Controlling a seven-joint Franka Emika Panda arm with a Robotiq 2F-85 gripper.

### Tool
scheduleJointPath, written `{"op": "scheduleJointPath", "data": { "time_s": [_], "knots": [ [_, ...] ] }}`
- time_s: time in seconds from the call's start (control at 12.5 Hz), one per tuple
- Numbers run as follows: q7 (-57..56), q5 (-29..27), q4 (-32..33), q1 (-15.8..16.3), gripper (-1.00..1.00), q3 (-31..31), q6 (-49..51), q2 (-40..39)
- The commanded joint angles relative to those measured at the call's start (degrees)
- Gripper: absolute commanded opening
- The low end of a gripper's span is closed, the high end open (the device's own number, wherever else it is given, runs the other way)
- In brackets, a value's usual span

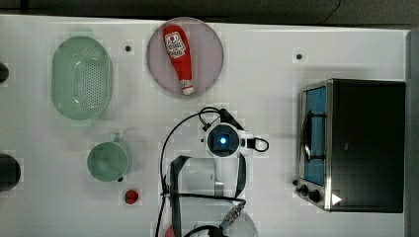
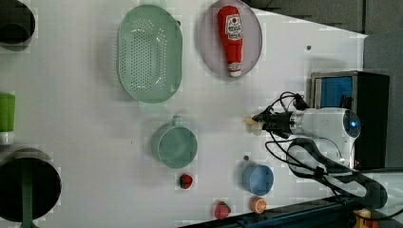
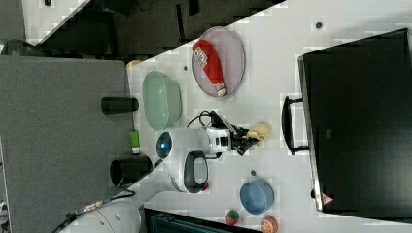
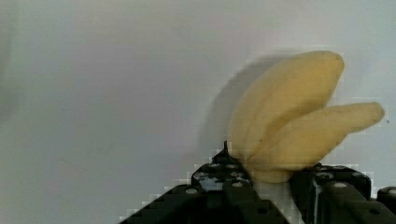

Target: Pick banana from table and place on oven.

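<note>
Right up against my wrist camera is the small pale cream-yellow toy banana with splayed lobes [image 4: 289,121], its stub end sitting between my black pincer's [image 4: 273,186] two sides, so I'd say I'm narrowed in around it, but whether I'm actually squeezing yet I can't tell for sure. It looks like it's still down on the big flat white tabletop [image 1: 276,49]. Going across the left view from its left: the mint-green perforated oval colander [image 2: 149,52], the mint-green mug [image 2: 174,145], the red ketchup bottle [image 2: 230,38] on its pale round plate [image 2: 209,52], then the banana [image 2: 251,122] at my fingertips, and over on the left view's right the boxy toaster oven with black top and blue glass door [image 2: 370,95]. What worries me: I've only got the thin stub, the lobes hang out loose, so it could twist or pop free on the lift. The oven top is also high, so if I don't raise enough I'd clip its front edge or handle.
</note>
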State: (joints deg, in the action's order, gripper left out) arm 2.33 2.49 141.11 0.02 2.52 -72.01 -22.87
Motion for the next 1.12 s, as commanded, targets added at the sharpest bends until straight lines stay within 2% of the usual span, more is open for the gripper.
{"op": "scheduleJointPath", "data": {
  "time_s": [0.08,0.32,0.72,0.96,1.12],
  "knots": [
    [2.1,-1.0,-1.6,-0.7,-0.48,-0.7,0.8,4.5],
    [2.1,-1.0,-3.4,-0.7,-0.48,-0.8,6.2,14.0],
    [2.1,-1.0,-8.5,-1.1,-0.48,0.1,33.0,33.5],
    [2.1,-0.9,-12.5,-1.9,-0.48,2.2,45.7,39.4],
    [0.5,-0.7,-13.4,-2.9,-0.48,5.4,48.7,40.7]
  ]
}}
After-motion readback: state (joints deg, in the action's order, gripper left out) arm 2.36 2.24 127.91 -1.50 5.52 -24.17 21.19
